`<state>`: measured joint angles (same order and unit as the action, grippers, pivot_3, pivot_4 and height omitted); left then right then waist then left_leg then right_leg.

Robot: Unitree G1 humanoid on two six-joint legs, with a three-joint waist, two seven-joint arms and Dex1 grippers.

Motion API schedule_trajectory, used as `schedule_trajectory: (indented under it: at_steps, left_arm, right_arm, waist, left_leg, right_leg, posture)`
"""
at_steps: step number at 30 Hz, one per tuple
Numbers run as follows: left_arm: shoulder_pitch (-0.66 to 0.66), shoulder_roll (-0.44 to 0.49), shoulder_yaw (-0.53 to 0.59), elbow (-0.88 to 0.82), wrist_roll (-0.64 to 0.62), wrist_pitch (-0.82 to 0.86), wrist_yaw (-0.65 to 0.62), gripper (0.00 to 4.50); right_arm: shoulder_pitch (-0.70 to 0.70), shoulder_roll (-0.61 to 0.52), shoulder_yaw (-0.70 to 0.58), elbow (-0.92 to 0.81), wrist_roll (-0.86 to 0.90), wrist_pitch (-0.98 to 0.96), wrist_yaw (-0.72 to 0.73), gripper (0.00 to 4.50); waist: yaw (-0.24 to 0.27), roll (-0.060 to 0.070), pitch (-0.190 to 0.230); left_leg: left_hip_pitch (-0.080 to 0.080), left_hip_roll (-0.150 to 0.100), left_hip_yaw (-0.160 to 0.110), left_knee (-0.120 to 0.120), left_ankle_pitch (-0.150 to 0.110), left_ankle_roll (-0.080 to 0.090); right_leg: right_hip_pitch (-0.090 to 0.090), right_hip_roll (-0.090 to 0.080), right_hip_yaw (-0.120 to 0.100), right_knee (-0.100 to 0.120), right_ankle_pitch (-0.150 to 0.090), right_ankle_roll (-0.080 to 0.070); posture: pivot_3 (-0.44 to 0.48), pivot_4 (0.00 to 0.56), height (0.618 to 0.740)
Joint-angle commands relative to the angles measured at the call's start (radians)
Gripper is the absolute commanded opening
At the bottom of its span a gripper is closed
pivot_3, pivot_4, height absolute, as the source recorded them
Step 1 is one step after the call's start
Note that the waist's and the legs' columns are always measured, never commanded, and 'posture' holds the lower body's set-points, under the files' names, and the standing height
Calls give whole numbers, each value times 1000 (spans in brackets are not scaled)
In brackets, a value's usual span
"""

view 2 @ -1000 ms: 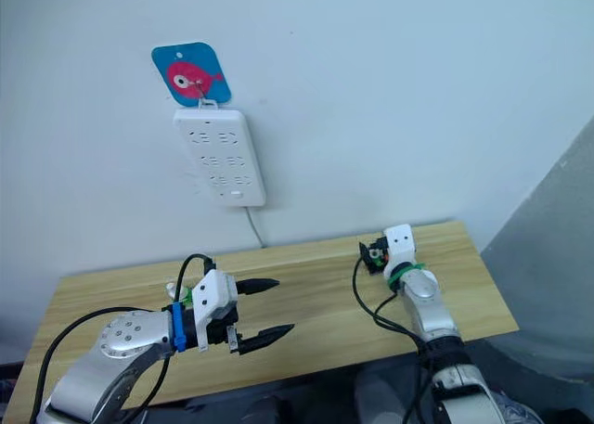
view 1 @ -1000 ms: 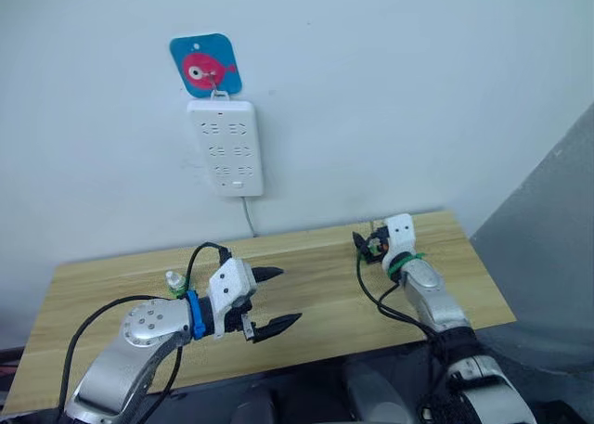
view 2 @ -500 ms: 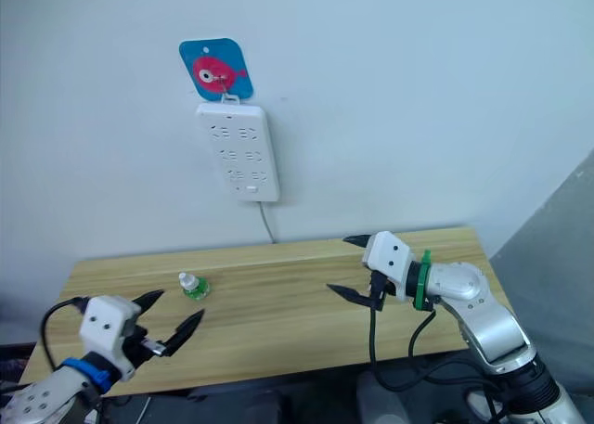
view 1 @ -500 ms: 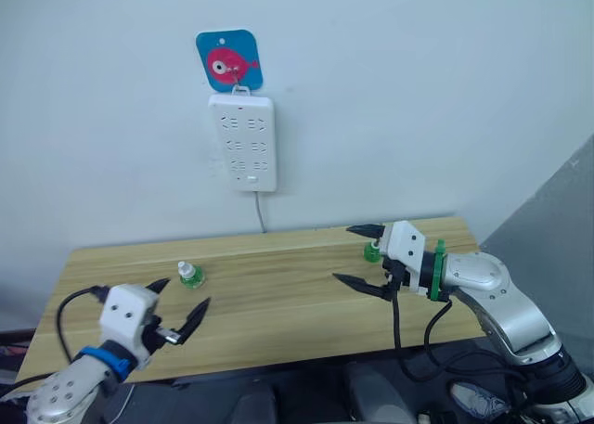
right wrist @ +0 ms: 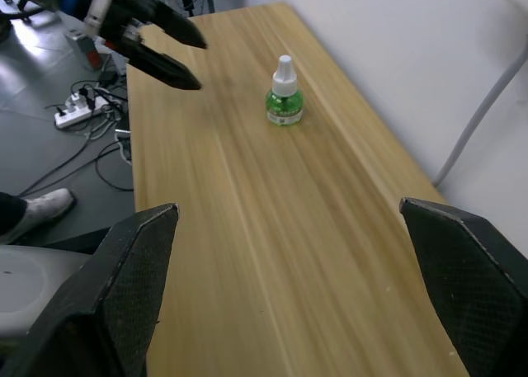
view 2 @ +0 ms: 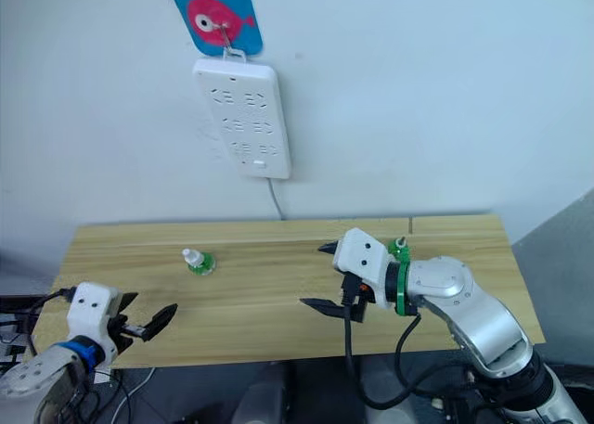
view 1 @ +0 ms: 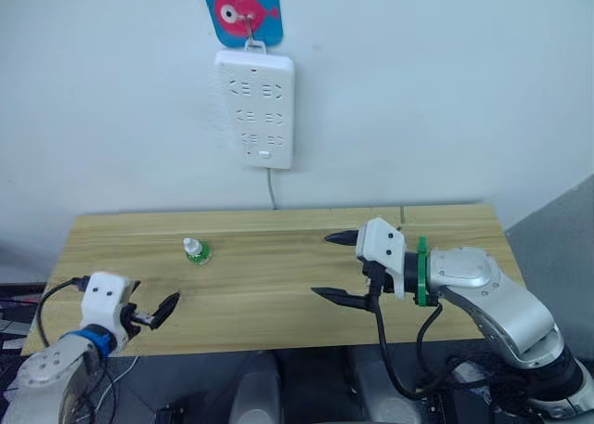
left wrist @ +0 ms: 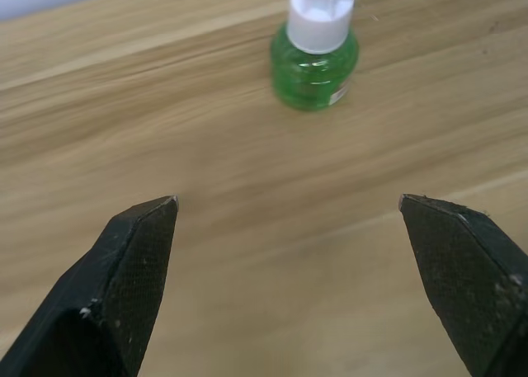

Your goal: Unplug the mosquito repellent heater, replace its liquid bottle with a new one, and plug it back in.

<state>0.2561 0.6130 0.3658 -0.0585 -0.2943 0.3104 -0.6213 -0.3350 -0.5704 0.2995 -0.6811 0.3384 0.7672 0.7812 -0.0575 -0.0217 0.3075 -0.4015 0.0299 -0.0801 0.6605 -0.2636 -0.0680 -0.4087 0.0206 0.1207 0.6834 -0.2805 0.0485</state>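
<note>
Arms low over table [view 1: 278, 238], both fingers spread, holding nothing.

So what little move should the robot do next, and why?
Probably ease the left tool forward toward the new one. That capped green bottle stands upright on the wooden table, straight ahead of the tool's open fingers, untouched. The right tool hangs open farther away.

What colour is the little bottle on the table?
The little bottle is see-through green with a white cap; the left wrist view shows it best.
</note>
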Motion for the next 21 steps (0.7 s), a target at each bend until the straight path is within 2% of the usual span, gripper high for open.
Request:
schedule_trajectory:
  at_steps: [1, 6, 9, 21]
  left_arm:
    - [-33, 9, -25, 52, 20, -38, -17, 4500]
    - [-150, -2, -81, 176, 71, -104, 4, 4500]
    - [-203, -7, -89, 246, 66, -113, -1, 4500]
    - [-405, -44, -149, 455, 86, -197, -32, 4500]
  right_arm:
    - [-10, -3, -10, -101, 51, 64, -21, 4482]
    - [-7, -4, -4, -160, 98, 128, -45, 4482]
    - [-13, -7, -9, -186, 125, 158, -60, 4482]
    - [-77, 9, -29, -199, 179, 281, -181, 4482]
  waist:
    - [-2, 0, 16]
    - [-2, 2, 38]
    - [-3, -1, 51]
    - [-11, 0, 72]
  left_leg:
    - [0, 0, 0, -1, 0, 0]
    - [-1, 0, -1, -1, 0, 0]
    - [-1, 0, 0, -1, 0, 0]
    - [-2, 0, 0, -1, 0, -1]
  right_leg:
    - [0, -2, 0, -1, 0, 0]
    - [-1, -4, -1, -1, 0, 0]
    - [-1, -4, -1, -1, -1, 2]
    - [-2, -4, -1, -2, -3, 6]
  posture:
    - [-65, 402, 736]
    - [-88, 415, 736]
    - [-101, 421, 736]
    - [-139, 437, 736]
